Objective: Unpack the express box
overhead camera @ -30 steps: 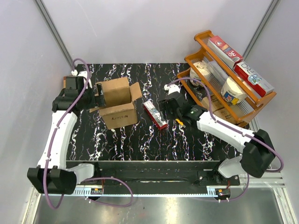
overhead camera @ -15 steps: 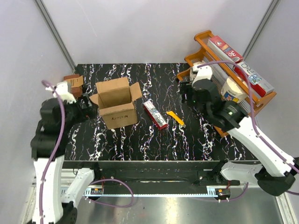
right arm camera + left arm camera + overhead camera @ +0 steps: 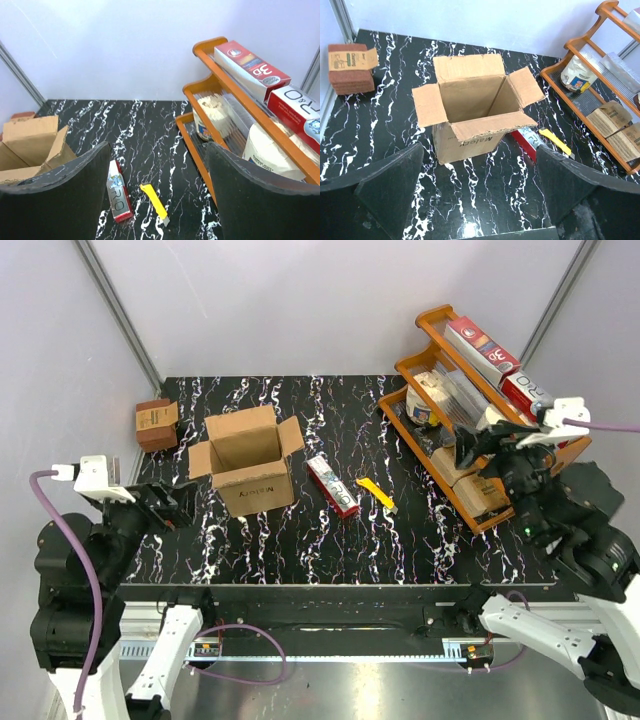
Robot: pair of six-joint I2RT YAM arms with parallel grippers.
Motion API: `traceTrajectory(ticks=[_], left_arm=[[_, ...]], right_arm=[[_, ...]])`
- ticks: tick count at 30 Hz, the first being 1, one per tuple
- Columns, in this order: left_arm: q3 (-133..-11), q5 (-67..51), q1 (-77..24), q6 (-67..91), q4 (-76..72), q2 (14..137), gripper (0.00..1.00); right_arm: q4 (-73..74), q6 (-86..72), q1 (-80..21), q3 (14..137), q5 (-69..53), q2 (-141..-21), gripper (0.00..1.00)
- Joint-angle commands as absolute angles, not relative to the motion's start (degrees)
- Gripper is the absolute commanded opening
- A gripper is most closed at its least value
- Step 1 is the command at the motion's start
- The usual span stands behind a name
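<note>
Two grippers hang high above the table [image 3: 300, 540], both spread wide and empty: the left gripper [image 3: 479, 150] at the lower left of the overhead view, the right gripper [image 3: 157, 146] at the right edge, close to the orange rack [image 3: 436, 320]. The express box [image 3: 250, 465] stands upright left of centre with all four flaps open. As far as the left wrist view reaches, its inside shows only bare cardboard. A red carton [image 3: 332, 485] and a yellow knife [image 3: 377, 494] lie on the table just right of it, and a small brown box [image 3: 156, 423] sits at the upper left.

The unpacking looks essentially done. An empty carton is probably light, so a left arm coming down could catch a flap and shove or tip it. A careless swing of the right arm could hit the rack and spill its goods.
</note>
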State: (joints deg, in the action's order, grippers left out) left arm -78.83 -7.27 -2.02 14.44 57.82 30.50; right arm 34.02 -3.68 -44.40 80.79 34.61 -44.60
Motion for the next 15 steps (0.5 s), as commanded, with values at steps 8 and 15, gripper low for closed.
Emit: traceTrajectory(ticks=[8,15], left_arm=[[-79.9,-5.27,-2.11,12.74,57.92,29.71,0.99],[-79.89,-3.17,-2.64,12.92,57.83,30.15,0.99]], right_arm=[[25.67,2.02,-44.21,77.0,32.7,-40.17,0.82],[25.31,2.11,-44.21,76.55,32.34,-40.6,0.82]])
